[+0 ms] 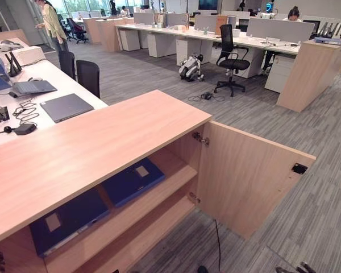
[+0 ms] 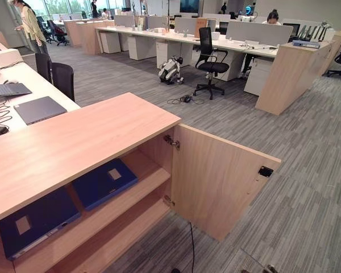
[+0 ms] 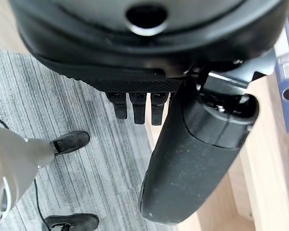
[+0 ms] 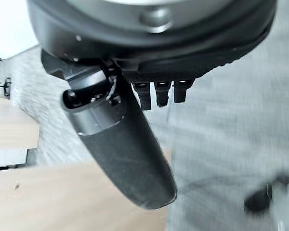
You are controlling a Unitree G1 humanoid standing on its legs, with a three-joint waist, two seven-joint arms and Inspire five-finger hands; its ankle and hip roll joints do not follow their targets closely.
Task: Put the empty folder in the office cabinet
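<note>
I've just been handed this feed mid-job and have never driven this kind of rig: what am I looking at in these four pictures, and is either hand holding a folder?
The two wide pictures come from the robot's head camera, looking down at a wooden office cabinet with its door swung open. Two dark blue folders lie flat on its upper shelf: one on the left, one on the right. Past the cabinet top, a white desk carries a closed grey laptop.

The two close pictures come from cameras on the wrists. The left hand hangs over carpet beside the cabinet; the right hand hangs over carpet and a wooden surface. Both have relaxed fingers and hold nothing.
</note>
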